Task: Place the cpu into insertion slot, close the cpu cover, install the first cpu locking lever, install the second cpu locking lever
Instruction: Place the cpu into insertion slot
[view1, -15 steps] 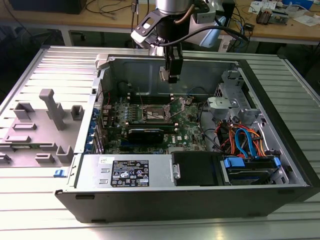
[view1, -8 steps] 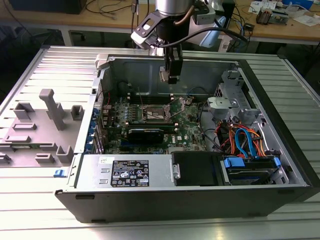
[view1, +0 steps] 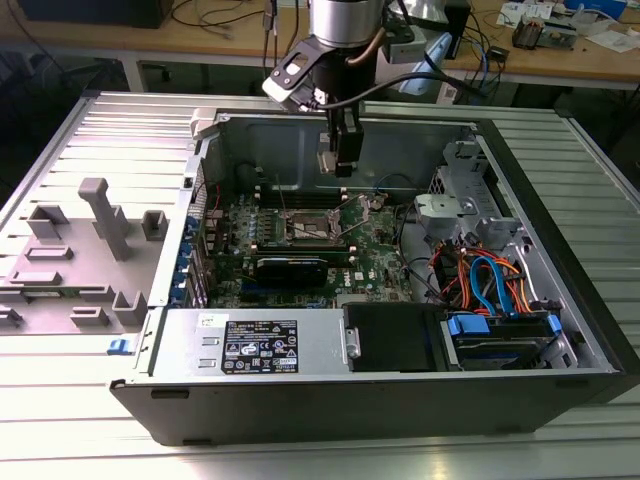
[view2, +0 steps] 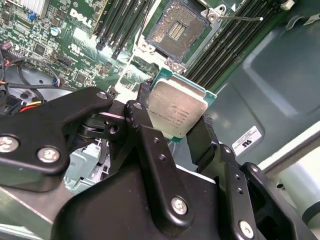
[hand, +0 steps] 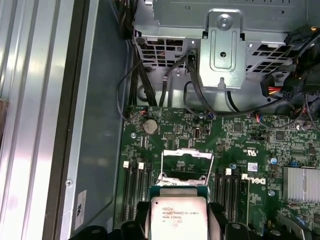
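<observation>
1. The gripper (view2: 171, 116) is closed on the cpu (view2: 176, 111). Its two black fingers (view2: 147, 132) pinch opposite edges of the green substrate, leaving the silvery metal top bare.
2. The cpu hangs in the air over the green motherboard (view2: 65, 45). It is near the insertion slot (view2: 176, 29) but clear of it, and tilted relative to the board in the second wrist view.
3. Handling, as I judge it: the chip is light, stiff and flat. Its smooth edges could slip in a loose pinch. The underside contacts and the socket's pin field are the fragile parts, so the edge hold is the sensible one.
4. The insertion slot lies open, its dark pin field exposed inside the metal rim.
5. In the first wrist view a silvery frame stands just beyond the chip. It is probably the cpu cover (hand: 187, 155) raised on its hinge, though the chip hides its base.
6. A thin locking lever (view2: 242, 17) juts out beside the slot, so that side is tight.
7. Memory slots (view2: 230, 45) flank the socket on two sides. The grey case wall (view2: 270, 85) is near, and there is open room straight above the slot.
</observation>
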